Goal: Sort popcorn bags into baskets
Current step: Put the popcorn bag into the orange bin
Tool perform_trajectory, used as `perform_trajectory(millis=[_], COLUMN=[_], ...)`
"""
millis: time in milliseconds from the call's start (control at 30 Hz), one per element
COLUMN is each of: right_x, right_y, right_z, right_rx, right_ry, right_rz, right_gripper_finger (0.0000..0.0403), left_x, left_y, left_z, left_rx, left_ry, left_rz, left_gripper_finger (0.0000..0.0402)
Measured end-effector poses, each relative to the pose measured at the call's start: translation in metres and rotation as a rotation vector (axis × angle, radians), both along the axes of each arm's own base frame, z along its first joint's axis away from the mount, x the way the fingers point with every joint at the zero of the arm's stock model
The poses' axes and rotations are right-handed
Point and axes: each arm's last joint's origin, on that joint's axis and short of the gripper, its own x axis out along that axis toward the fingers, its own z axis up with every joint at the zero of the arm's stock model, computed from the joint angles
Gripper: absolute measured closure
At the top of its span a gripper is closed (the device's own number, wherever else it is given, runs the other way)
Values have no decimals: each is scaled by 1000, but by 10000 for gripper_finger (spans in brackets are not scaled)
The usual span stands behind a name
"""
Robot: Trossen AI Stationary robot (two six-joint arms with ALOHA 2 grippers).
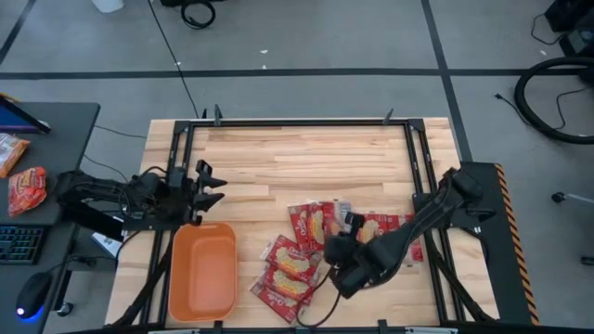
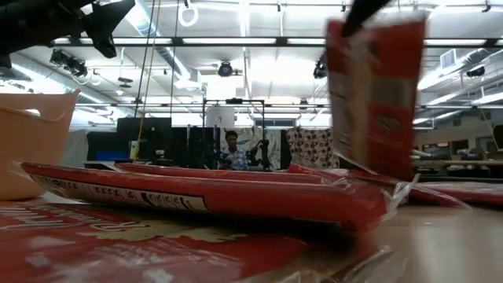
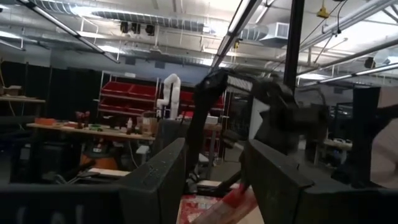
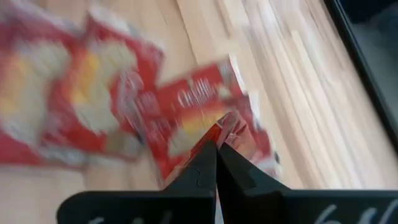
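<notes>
Popcorn bags [image 1: 297, 260] sit heaped on the wooden table [image 1: 306, 167] right of the orange basket [image 1: 200, 274]. Only the low view shows one bag [image 2: 376, 94] hanging upright off the pile, its top just in view. In the right wrist view the right gripper [image 4: 216, 148] is pinched tight on that bag's edge. Left gripper [image 1: 206, 190] hovers spread apart beside the basket.

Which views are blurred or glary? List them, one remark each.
High view: sharp and evenly lit over the orange basket. Low view: bright ceiling lights glare, the nearest popcorn bags are out of focus, and the lifted bag is smeared. Left wrist view: dim, with the left pincer soft. Right wrist view: the bags are streaked by motion beyond the shut right pincer.
</notes>
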Motion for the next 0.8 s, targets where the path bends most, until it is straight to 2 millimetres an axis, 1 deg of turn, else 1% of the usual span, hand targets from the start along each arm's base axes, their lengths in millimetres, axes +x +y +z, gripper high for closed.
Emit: perform_trajectory(millis=[100, 167, 333, 467, 533, 667, 800], right_x=[7, 13, 35, 57, 65, 80, 93], right_y=[-7, -10, -14, -21, -27, -37, -43], right_z=[19, 31, 48, 53, 55, 65, 64], right_rx=[63, 85, 95, 123, 145, 214, 265], right_ry=[-115, -174, -300, -380, -410, -526, -594], right_rz=[24, 80, 258, 388, 443, 538, 631], right_gripper_finger=[400, 400, 400, 400, 400, 400, 400], left_x=[0, 0, 0, 0, 0, 0, 0], left_y=[0, 0, 0, 0, 0, 0, 0], left_z=[0, 0, 0, 0, 0, 0, 1], left_rx=[7, 10, 10, 10, 10, 10, -11], left_ry=[0, 0, 2, 2, 3, 3, -4], left_rz=[4, 5, 5, 5, 5, 5, -4], left_gripper_finger=[230, 230, 230, 230, 230, 230, 230])
